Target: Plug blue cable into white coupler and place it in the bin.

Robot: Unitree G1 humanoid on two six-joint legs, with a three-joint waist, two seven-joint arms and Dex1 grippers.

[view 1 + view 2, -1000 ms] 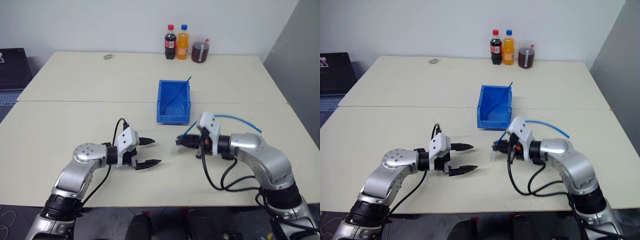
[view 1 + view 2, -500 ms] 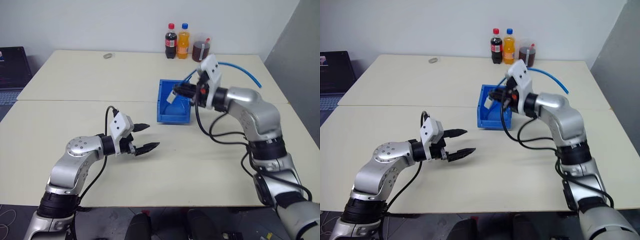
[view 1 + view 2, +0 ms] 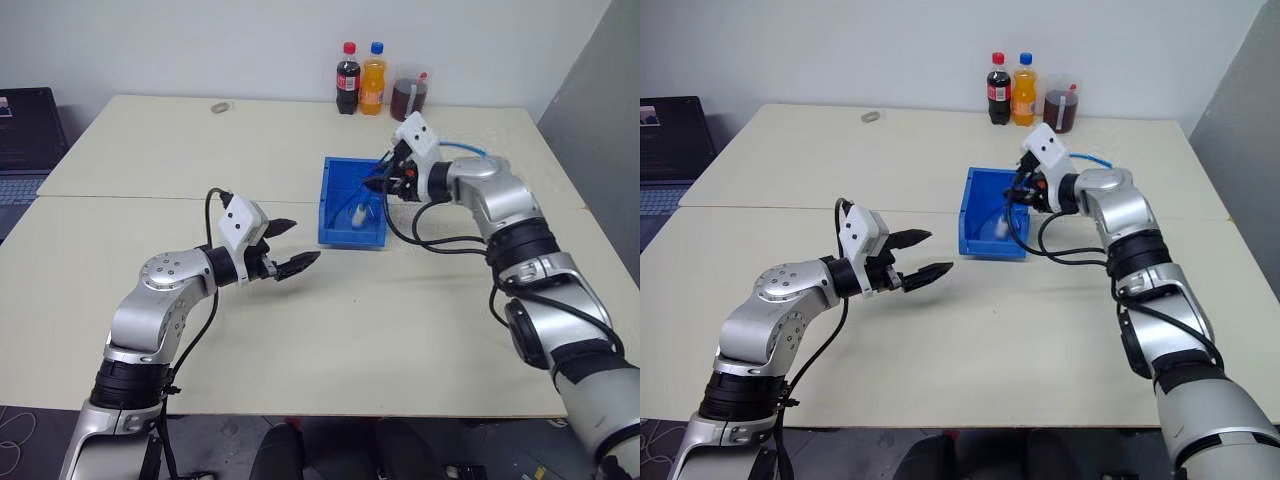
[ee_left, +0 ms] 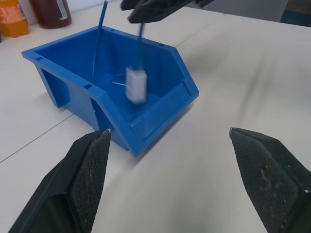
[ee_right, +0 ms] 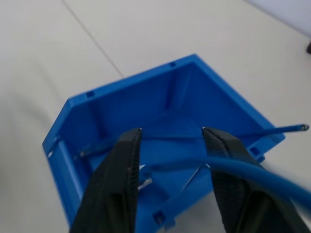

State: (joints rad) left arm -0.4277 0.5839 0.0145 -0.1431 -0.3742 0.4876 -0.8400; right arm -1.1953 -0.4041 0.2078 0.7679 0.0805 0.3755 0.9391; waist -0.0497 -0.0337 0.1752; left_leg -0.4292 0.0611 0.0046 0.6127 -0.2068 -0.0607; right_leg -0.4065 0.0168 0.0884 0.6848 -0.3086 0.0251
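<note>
Right hand reaches forward over the far right wall of the bin, pointing slightly downward, its fingers parted with the blue cable running between them; whether they touch it I cannot tell. From there the cable hangs straight down, the white coupler at its lower end, upright and blurred, inside the bin. Left hand hovers over the counter near the bin's front, roughly level, fingers spread and empty. Bottle labels at the back are unreadable.
</note>
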